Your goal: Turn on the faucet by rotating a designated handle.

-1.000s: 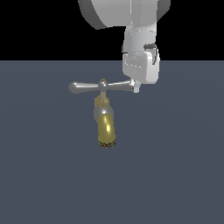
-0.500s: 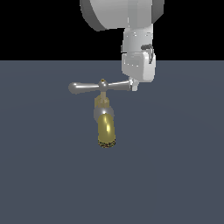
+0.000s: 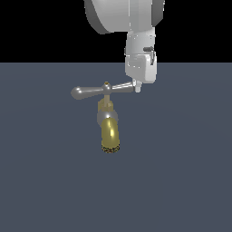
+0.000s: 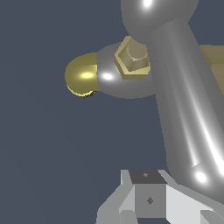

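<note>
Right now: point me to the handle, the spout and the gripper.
handle [image 3: 90, 92]: exterior view, on the free arm near its bulb.
spout [image 3: 109, 131]: exterior view, on the golden curved front.
gripper [image 3: 137, 87]: exterior view, at the fingertips by the handle's other end.

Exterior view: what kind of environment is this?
Most likely a bare simulated test scene, not a real kitchen or bathroom: a lone faucet with a silver handle on a flat grey floor, black void behind, the gripper at one handle end.

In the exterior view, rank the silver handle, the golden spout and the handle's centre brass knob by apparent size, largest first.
1. handle, the widest span
2. spout, shorter, though thicker
3. brass knob, clearly the smallest

All three sit close together, so nearness hardly skews this.
</note>
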`<state>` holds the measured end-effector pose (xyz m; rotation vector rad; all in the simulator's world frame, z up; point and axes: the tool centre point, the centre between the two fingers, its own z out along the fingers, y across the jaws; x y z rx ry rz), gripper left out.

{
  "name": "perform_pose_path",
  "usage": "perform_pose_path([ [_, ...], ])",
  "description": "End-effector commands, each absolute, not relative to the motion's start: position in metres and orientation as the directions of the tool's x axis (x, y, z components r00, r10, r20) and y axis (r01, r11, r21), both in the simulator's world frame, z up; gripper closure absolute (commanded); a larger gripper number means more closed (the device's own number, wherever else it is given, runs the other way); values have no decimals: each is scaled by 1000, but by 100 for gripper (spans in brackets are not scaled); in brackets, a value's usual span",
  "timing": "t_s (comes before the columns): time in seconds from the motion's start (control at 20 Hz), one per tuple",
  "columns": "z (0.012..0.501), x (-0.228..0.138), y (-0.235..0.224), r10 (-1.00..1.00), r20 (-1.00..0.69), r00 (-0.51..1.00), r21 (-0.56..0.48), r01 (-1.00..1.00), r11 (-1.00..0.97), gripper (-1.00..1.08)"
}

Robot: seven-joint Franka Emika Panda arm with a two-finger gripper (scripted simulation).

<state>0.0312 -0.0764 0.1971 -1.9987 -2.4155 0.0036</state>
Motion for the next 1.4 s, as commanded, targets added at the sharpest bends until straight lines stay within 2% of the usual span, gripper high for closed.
perform_pose_path([
  [0.0, 197, 42, -73, 981, 0, -192, 0, 981, 192, 108],
  [0.5, 197, 69, -70, 981, 0, -192, 0, 981, 192, 108],
  [0.6, 197, 64, -79, 984, -1, -179, -4, 984, 179, 108],
  [1.35, 197, 106, -28, 982, 0, -187, -1, 982, 187, 108],
])
